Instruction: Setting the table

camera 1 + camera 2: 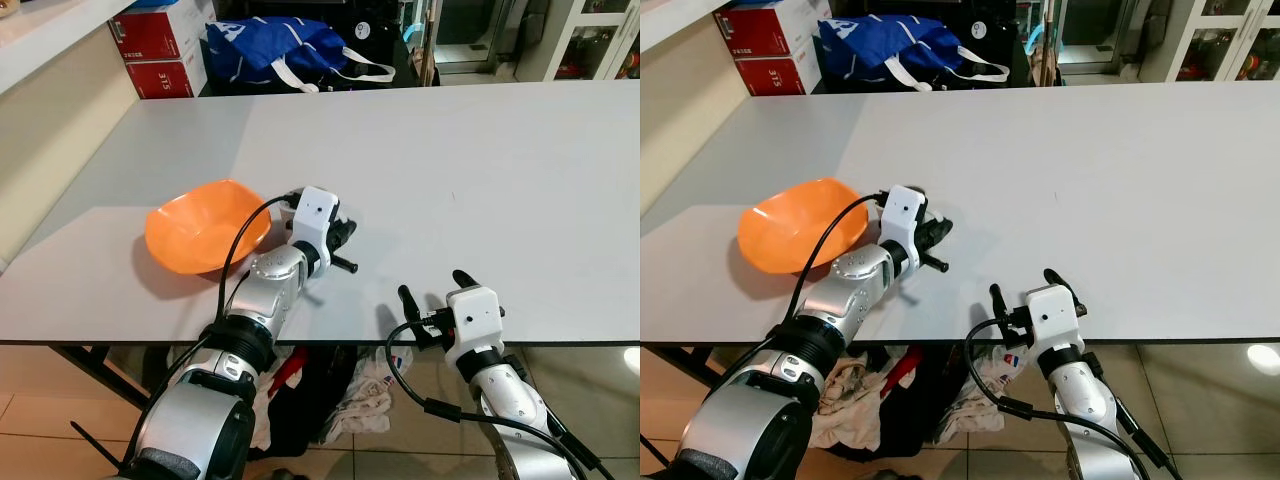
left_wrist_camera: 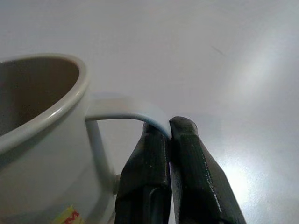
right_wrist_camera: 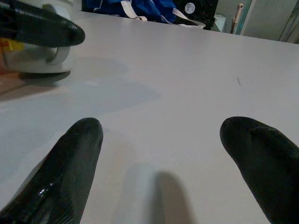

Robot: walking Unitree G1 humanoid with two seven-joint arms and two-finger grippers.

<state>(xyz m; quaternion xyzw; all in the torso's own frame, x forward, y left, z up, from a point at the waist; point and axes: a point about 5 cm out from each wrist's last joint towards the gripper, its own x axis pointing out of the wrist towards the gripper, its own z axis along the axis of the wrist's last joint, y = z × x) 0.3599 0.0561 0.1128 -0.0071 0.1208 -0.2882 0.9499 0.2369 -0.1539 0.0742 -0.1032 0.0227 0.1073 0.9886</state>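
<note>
The white mug's (image 2: 42, 140) handle is pinched by the left gripper (image 2: 170, 128) right of the orange bowl (image 1: 205, 225); the right gripper (image 1: 435, 288) is held spread apart at the table's (image 1: 480, 170) near edge.

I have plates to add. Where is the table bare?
Bare: the table from the blue bag to the right hand. Crowded: near left, where the left hand pinches the mug beside the orange bowl.

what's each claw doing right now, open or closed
Left claw: closed on the curved handle of the white enamel mug, beside the orange plastic bowl.
Right claw: open, empty, at the grey table's near edge.
</note>
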